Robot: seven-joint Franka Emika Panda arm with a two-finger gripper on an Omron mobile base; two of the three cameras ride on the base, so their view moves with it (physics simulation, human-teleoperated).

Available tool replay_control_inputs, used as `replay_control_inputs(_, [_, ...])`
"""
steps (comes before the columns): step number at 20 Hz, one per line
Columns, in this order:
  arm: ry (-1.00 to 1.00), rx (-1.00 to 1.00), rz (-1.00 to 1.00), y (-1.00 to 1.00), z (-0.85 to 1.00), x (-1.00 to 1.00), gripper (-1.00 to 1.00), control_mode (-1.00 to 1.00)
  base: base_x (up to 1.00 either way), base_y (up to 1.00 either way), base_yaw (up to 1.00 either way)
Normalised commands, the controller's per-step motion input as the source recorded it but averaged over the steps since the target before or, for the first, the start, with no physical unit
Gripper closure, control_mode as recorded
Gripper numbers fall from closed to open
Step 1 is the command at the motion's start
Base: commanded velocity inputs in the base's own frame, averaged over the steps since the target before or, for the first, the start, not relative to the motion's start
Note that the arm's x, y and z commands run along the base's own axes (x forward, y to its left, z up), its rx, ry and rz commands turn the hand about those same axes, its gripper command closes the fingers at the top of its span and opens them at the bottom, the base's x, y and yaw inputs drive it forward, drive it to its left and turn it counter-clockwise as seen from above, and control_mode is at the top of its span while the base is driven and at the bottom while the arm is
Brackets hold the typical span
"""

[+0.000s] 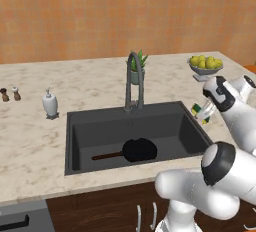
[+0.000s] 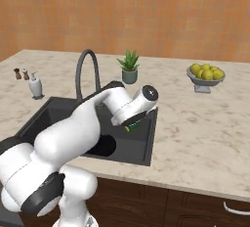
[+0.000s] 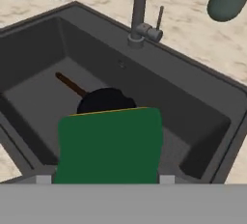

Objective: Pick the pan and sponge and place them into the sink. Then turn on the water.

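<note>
While the pan (image 1: 139,149) already lies on the floor of the sink (image 1: 80,141), its thin brown handle pointing toward 9 o'clock in the left base view, the sponge (image 3: 110,146) is clamped in the jaws of the gripper (image 1: 204,112), green face toward the hand camera with a thin yellow edge showing along its top. In the left base view the gripper hangs over the sink's right rim, at about 2 o'clock from the pan. In the hand view the basin opens straight beyond the sponge, the pan just past it toward 12 o'clock and the faucet (image 3: 140,10) farther on. The release probably turns on 1 relation: the sponge sits at the rim's edge, so it likely needs carrying a little farther over the basin before the jaws part.
</note>
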Motion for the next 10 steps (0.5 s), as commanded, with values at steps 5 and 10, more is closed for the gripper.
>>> replay_control_inputs(5, [0.02, 0.10, 0.41, 0.47, -0.02, 0.06, 1.00, -1.00, 0.00, 0.00, 0.00])
replay_control_inputs(10, [0.03, 0.04, 0.36, 0.38, -0.23, 0.21, 1.00, -1.00, 0.00, 0.00, 0.00])
